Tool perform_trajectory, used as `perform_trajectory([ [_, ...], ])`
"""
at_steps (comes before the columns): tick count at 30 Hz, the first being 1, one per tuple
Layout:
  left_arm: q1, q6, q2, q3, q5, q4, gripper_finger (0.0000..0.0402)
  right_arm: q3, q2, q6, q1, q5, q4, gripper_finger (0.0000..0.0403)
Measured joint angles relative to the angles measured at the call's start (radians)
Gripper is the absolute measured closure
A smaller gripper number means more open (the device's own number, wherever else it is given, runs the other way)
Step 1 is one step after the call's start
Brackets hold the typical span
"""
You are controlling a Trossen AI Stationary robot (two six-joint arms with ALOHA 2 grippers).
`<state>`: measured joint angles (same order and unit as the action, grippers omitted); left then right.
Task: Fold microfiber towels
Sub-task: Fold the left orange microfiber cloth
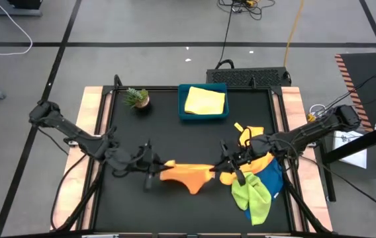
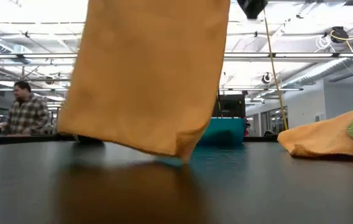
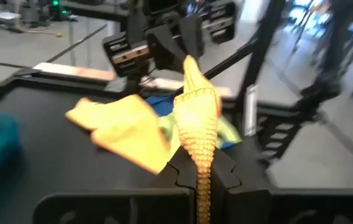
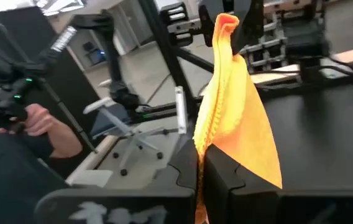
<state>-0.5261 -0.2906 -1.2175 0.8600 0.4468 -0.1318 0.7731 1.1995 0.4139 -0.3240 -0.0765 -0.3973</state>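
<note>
Table (image 1: 194, 142) first: one yellow towel (image 1: 205, 100) already lies folded in the blue tray (image 1: 184, 114) at upper centre of the overhead frame, so I count one done. At lower right a heap (image 1: 259, 173) waits unfolded, with orange, blue and a lime-green towel (image 1: 252, 197) on top. Lower centre, the orange towel (image 1: 185, 174) hangs stretched between my two arms, its bottom edge just brushing the table in the low view. Left gripper (image 1: 153, 166) is clamped on one end, right gripper (image 1: 222, 166) on the other. I judge this fold barely begun, and most of the job remains.
</note>
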Motion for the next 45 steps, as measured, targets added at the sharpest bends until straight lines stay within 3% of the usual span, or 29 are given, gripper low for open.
perform_trajectory([
  [7,-0.128,-0.044,0.000,0.000,0.043,-0.110,0.0397,0.063,0.045,0.065,-0.046,-0.036,-0.037,0.0403],
  [12,-0.133,-0.103,0.000,0.001,0.122,0.008,0.0398,0.064,0.052,0.133,-0.033,-0.040,-0.004,0.0403],
  [17,-0.066,-0.208,-0.028,-0.038,0.103,0.109,0.0394,0.056,0.092,0.214,0.036,-0.024,0.101,0.0403],
  [20,-0.007,-0.244,-0.027,-0.110,0.052,0.080,0.0391,0.028,0.136,0.252,0.093,-0.019,0.150,0.0403],
  [25,0.104,-0.263,-0.010,-0.238,0.050,0.055,0.0398,0.004,0.203,0.238,0.201,-0.009,0.155,0.0403],
  [35,0.311,-0.071,-0.011,-0.365,0.042,-0.003,0.0397,0.001,0.273,0.074,0.343,0.059,0.129,0.0403],
  [45,0.368,0.051,-0.011,-0.368,0.036,-0.027,0.0397,0.000,0.269,-0.015,0.345,0.100,0.113,0.0403],
])
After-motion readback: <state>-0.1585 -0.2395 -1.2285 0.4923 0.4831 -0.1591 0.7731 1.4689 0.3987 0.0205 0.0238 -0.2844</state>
